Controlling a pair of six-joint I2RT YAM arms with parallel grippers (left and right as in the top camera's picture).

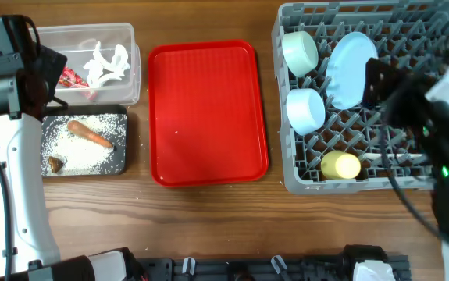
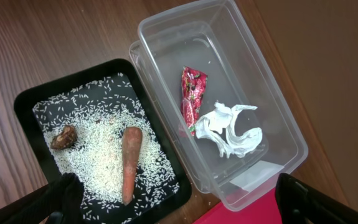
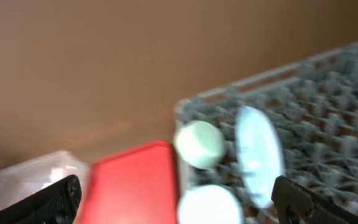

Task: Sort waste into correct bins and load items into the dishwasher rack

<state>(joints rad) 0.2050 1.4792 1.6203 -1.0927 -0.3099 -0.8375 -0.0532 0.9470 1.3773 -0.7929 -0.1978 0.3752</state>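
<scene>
The clear tub holds a red-and-white wrapper and white crumpled scraps. Beside it, the black tray carries scattered rice, an orange carrot-like stick and a small brown lump. My left gripper hangs open and empty above both bins. In the grey dishwasher rack stand a green bowl, a blue bowl, a blue plate and a yellow cup. My right gripper is open and empty, over the rack's right side.
A flat red serving tray lies bare between the bins and the rack. Bare wooden table runs along the front. The left arm stands over the far left edge, and the right arm crosses the rack. The right wrist view is blurred.
</scene>
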